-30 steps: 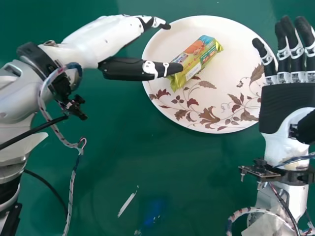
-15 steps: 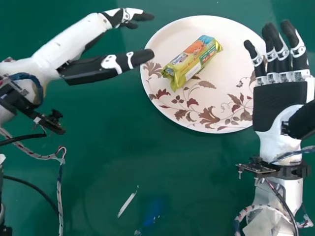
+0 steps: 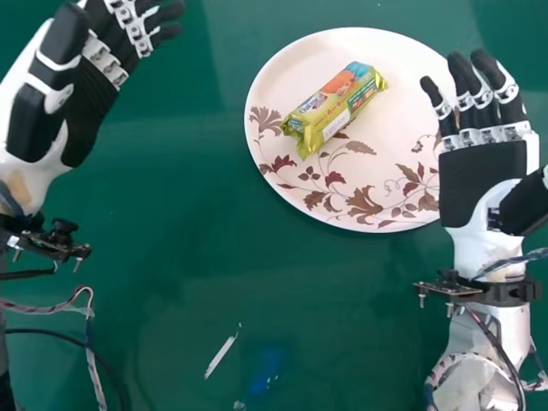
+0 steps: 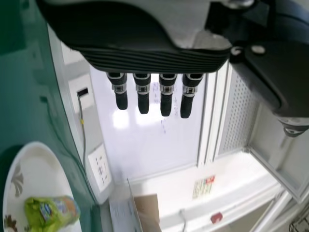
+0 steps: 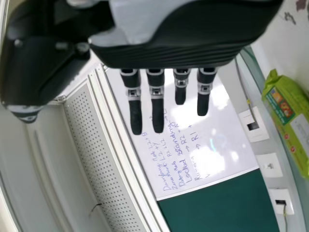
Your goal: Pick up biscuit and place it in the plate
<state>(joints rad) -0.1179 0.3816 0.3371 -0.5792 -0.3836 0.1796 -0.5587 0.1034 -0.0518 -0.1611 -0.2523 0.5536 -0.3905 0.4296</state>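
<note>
Left hand (image 3: 90, 107): has drawn away from the biscuit packet (image 3: 334, 107), out to the far left, and turned; its fingers are loosely extended and it grips nothing.
Right hand (image 3: 484, 184): has shifted only slightly; it is open, fingers straight and reaching out past the right rim of the plate (image 3: 411, 86). Whether they touch the rim, I cannot tell.
Biscuit packet: unmoved since the left hand was beside it; it lies flat on the plate, a little left of the middle and toward the far side, slanted so that one end points near-left and the other far-right. No hand touches it.
Plate: sits on the green table (image 3: 257, 282), in the same spot as before, its leaf pattern along the left and near sides.
What the change means: the left hand's retreat reads as the release being over; the placing looks done.
Next move: probably none for the biscuit packet; what remains is to bring the right hand back off the plate.
Risk: a low sweep of the right hand could nudge the rim and slide the plate, packet and all; lifting before pulling back would be safer.
</note>
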